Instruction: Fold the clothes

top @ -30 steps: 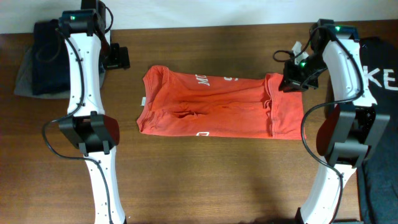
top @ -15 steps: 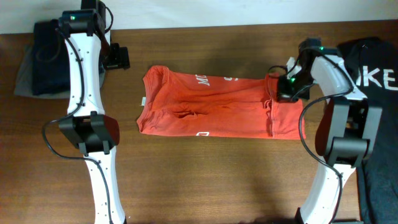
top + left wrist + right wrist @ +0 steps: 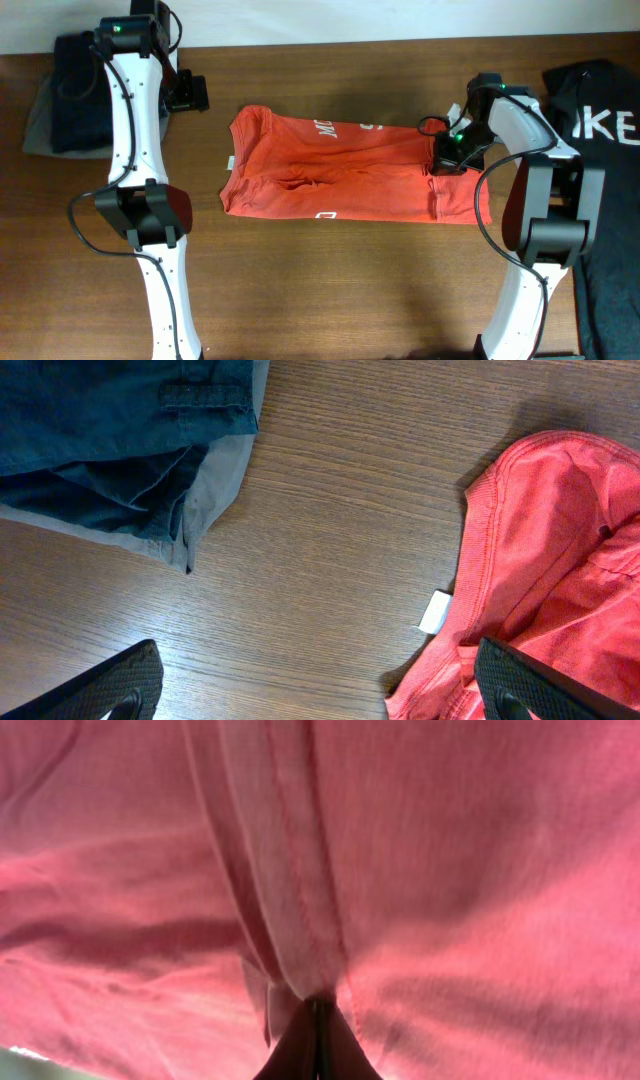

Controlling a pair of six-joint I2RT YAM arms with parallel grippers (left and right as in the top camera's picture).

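A: How will the T-shirt (image 3: 350, 170) handle?

B: I judge it soft, light and limp. It will sag and drape from any pinch, and cotton on wood should drag rather than slide. Nothing about it is fragile.

A: Where should it be taken?

B: At a hem, seam or doubled edge, where the cloth is thickest. The right hand (image 3: 447, 158) is doing that: its fingers are closed tight on a raised ridge of stitched fabric near the shirt's end on the right arm's side, about midway between the far and near edges.

A: And the left hand (image 3: 188, 92)?

B: Wide open and holding nothing. It hangs over bare table (image 3: 330, 280), between the dark clothes (image 3: 60, 90) in the far corner and the shirt's collar.

A: How does the shirt lie?

B: Flat in the middle of the table as a long band. Its long axis runs from one arm to the other. The collar and its white label (image 3: 435, 610) point toward the left arm, the bottom toward the right arm, near a black garment (image 3: 600, 120).
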